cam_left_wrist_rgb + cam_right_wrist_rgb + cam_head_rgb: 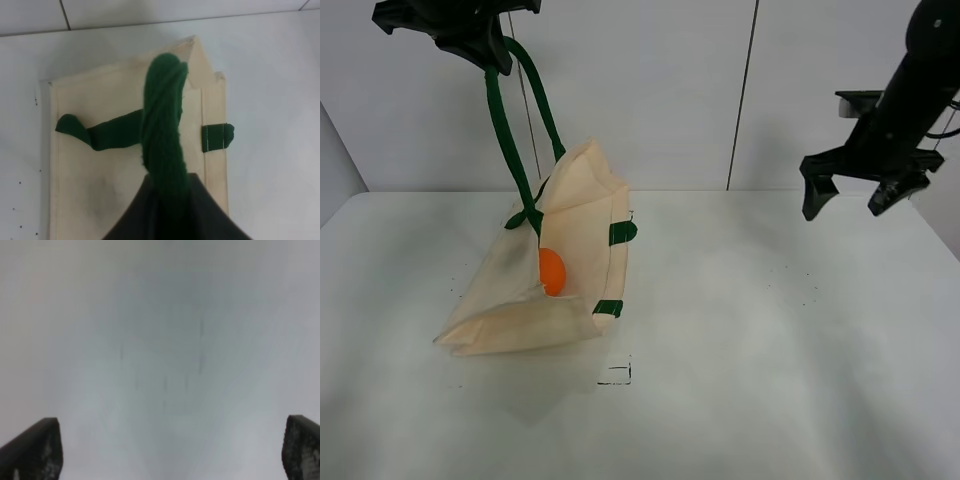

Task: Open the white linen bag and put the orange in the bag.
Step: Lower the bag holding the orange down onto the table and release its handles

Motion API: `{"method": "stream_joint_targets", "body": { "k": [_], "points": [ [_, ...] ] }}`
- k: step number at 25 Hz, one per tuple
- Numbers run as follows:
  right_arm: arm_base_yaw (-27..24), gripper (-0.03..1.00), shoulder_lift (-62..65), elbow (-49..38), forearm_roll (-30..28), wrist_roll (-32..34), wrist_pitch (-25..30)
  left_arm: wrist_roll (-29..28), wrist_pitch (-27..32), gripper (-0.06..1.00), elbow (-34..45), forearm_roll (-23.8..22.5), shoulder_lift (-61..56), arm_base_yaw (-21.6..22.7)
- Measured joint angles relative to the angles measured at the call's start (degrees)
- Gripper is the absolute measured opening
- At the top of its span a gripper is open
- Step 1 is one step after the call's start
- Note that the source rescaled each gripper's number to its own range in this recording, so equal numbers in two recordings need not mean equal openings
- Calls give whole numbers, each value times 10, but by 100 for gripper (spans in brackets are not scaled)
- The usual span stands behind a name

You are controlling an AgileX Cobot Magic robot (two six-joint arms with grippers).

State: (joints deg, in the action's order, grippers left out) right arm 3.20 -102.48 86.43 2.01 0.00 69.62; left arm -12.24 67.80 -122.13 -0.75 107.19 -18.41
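You had the left fingers (pixel 480 45) clamped on the green strap (pixel 505 130), likely the best hold on the limp, light bag (pixel 580 190), whose mouth held the orange (pixel 551 270), while the right fingers (pixel 813 192) hung wide and empty well clear of the bag.

The white linen bag (pixel 510 320) is plain cream-white cloth with a faint grey smudge on one face. Its strap handles (pixel 505 130) and side tabs (pixel 622 232) are dark green. The orange (pixel 551 270) is bright, even orange. The desk (pixel 770 380) is white, flecked with tiny black marks. The left gripper (pixel 485 55) and right gripper (pixel 843 205) are black.
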Motion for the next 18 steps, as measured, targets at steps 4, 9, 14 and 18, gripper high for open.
{"method": "stream_joint_targets", "body": {
  "k": [4,9,14,18],
  "points": [
    [0,100,151,-173,0,0,2,1,0,0,0,0,0,0],
    [0,100,344,-352,-2,0,5,1,0,0,0,0,0,0],
    [0,100,553,-479,-6,-4,-48,1,0,0,0,0,0,0],
    [0,100,723,-558,-7,-4,-105,2,0,0,0,0,0,0]
  ]
}}
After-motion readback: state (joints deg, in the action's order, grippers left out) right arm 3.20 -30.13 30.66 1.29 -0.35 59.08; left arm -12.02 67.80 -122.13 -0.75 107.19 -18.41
